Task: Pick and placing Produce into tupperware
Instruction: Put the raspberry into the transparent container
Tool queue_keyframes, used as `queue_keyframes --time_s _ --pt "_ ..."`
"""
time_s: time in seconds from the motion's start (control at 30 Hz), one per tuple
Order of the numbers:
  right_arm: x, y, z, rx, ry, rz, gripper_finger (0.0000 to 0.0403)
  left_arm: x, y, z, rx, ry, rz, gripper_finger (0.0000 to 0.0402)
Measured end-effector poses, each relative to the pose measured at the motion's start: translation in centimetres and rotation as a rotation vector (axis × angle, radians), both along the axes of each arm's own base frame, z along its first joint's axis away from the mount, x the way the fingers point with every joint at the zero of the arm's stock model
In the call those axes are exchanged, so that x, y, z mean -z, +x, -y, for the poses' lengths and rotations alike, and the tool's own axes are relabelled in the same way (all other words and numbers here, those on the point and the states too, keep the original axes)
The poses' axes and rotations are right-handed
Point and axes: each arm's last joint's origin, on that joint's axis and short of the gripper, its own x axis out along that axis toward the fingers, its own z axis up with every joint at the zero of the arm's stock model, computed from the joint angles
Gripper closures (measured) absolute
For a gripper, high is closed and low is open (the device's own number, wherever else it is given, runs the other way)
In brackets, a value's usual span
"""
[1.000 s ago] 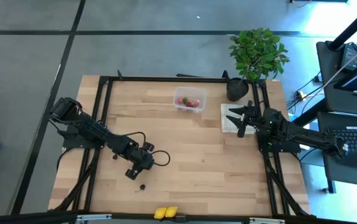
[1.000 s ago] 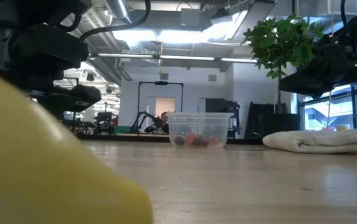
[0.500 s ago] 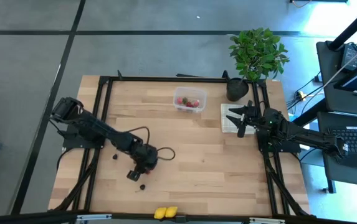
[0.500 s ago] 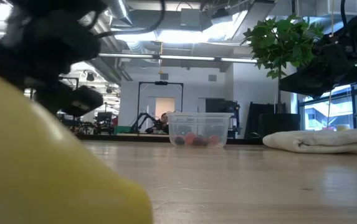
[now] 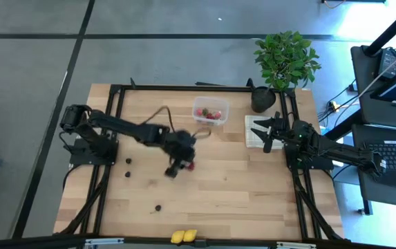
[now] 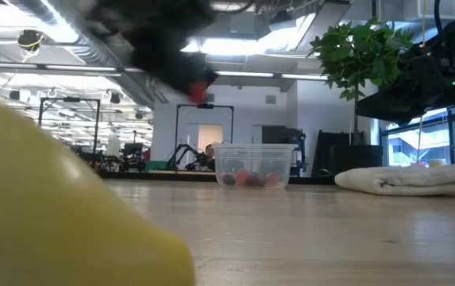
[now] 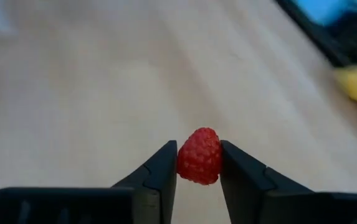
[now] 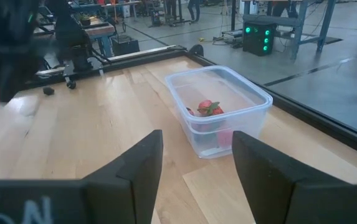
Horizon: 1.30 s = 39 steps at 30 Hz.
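High view: I am seeing the left hand hanging over the middle of the counter, pinching a red berry between its fingers. The tupperware is sitting near the far edge, apart from that hand, with red pieces inside. 3 dark round pieces are lying loose on the left half of the counter, and 2 yellow pieces are lying at the near edge. The right hand is waiting over the checked cloth, next to the potted plant.

Low view: the tupperware is standing on the counter in the distance, red pieces showing through its wall. A blurred dark arm is crossing overhead with a red spot at its tip. A yellow piece is filling the near left corner.

Left wrist view: both fingers are clamping the berry above bare wood.

Right wrist view: the fingers are standing apart, gripping nothing, with the tupperware beyond them.
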Motion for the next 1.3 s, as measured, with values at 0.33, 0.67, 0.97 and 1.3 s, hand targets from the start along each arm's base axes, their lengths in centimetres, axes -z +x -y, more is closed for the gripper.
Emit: queue_keyframes --time_s 0.33,0.67,0.97,1.3 --pt "0.0 0.0 0.0 0.000 -0.005 -0.002 0.0208 -7.9 2.5 -8.4 -0.441 0.430 0.240 0.0296" --pt "0.0 0.0 0.0 0.000 -0.006 -0.002 0.0208 -9.9 3.9 -16.1 -0.583 0.405 0.277 0.0311" --pt "0.0 0.0 0.0 -0.001 -0.012 -0.004 0.0208 -4.7 7.7 -19.7 -0.571 0.361 0.167 0.0299" --pt "0.0 0.0 0.0 -0.002 -0.019 -0.007 0.0208 2.1 10.2 -21.5 -0.535 0.271 0.028 0.0295"
